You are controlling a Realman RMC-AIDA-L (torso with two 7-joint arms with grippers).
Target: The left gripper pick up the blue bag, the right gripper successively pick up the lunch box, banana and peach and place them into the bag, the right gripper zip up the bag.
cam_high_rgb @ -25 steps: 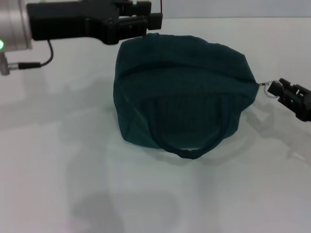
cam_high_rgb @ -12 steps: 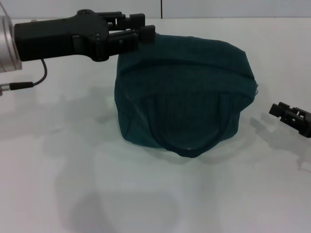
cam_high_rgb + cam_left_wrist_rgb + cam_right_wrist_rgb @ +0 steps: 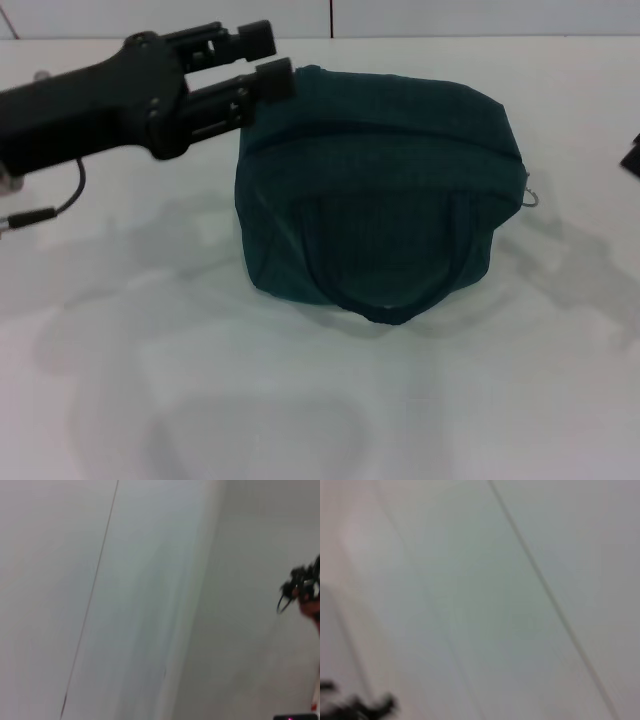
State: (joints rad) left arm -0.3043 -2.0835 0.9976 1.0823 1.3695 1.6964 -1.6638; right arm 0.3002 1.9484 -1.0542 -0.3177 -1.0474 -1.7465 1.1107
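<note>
- Two grippers on the rig; only the left gripper (image 3: 268, 57) shows clearly now. Its fingers stand apart with a moderate gap and hold nothing.
- The blue bag (image 3: 380, 190) sits on the white table (image 3: 150, 380) just beyond and below the left fingertips; the lower fingertip looks close to the bag's near top corner, though we cannot tell whether it touches.
- The bag's zipper seam appears drawn shut across the top. The ring pull (image 3: 530, 196) hangs free at the end of the bag farthest from the left gripper.
- The right gripper (image 3: 632, 156) shows only as a dark sliver well away from the ring pull; we cannot tell how its fingers stand.
- Lunch box, banana and peach are not visible; we judge them packed inside.
- Judgement: the task is not yet at its end, with the arms repositioning.
- To do this well, we would lift the left fingers straight away from the fabric so nothing snags or tips the bag.
- Wrist views show mostly blank surface, no help on contact.
</note>
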